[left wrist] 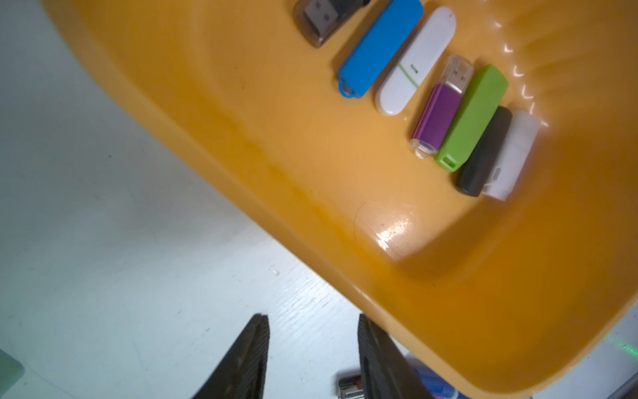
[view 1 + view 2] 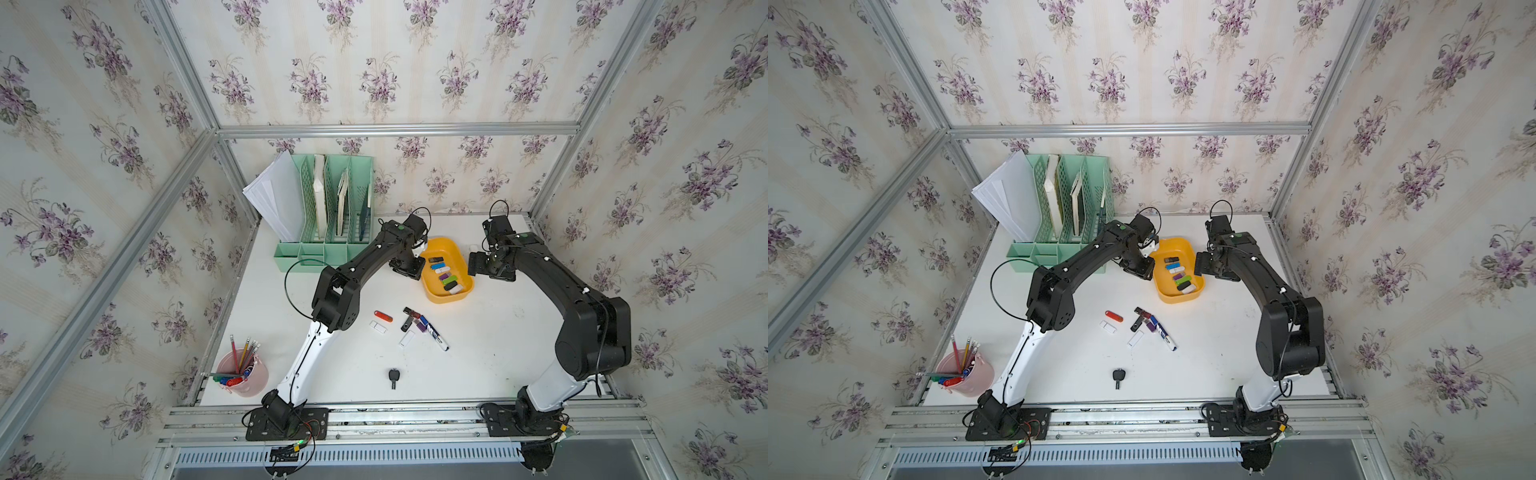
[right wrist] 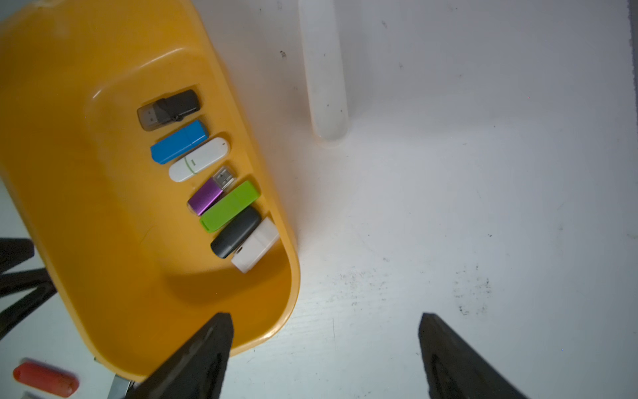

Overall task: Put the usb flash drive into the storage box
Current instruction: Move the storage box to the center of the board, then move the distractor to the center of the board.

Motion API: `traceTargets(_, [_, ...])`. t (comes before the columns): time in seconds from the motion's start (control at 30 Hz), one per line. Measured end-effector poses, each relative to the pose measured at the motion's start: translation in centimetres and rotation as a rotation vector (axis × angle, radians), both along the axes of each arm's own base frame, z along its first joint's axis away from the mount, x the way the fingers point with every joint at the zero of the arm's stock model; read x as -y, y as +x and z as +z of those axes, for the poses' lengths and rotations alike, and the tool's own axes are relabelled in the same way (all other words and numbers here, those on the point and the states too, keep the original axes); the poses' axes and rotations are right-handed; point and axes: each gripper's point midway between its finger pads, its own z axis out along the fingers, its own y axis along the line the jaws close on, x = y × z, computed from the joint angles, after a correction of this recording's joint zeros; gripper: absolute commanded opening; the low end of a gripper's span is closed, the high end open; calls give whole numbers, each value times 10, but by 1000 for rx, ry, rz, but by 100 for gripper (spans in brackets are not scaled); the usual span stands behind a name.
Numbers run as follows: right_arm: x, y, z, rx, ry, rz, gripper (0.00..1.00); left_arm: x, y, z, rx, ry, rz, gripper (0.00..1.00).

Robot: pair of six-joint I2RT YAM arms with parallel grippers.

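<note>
The storage box (image 2: 441, 246) is a shallow yellow-orange tray at the back middle of the table, seen in both top views (image 2: 1177, 245). Several usb flash drives (image 3: 229, 205) lie in a row along one wall inside it, a green one (image 1: 474, 117) among them. More flash drives lie loose on the table nearer the front, including a red one (image 2: 383, 316) and a white one (image 2: 378, 327). My left gripper (image 1: 314, 345) hangs open and empty over bare table at the box's left rim. My right gripper (image 3: 326, 345) stands wide open at the box's right side, holding nothing.
A mint-green file organizer (image 2: 328, 208) with papers stands at the back left. Beside the loose drives lies a blue-and-white marker (image 2: 435, 333), with a black car key (image 2: 393, 377) nearer the front. A pink pencil cup (image 2: 245, 374) stands front left. A white tube (image 3: 324, 76) lies just right of the box.
</note>
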Motion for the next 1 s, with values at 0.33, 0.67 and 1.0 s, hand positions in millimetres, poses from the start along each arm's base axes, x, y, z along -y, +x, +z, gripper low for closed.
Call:
traceTargets(0.33, [-108, -54, 24, 43, 76, 370, 82, -72, -46, 25, -64, 71, 93, 68])
traceTargets(0.67, [-186, -128, -48, -130, 197, 529, 84, -158, -145, 10, -144, 140, 241, 70])
traceTargets(1.0, [-214, -135, -72, -160, 262, 547, 84, -169, -162, -2, -145, 136, 290, 70])
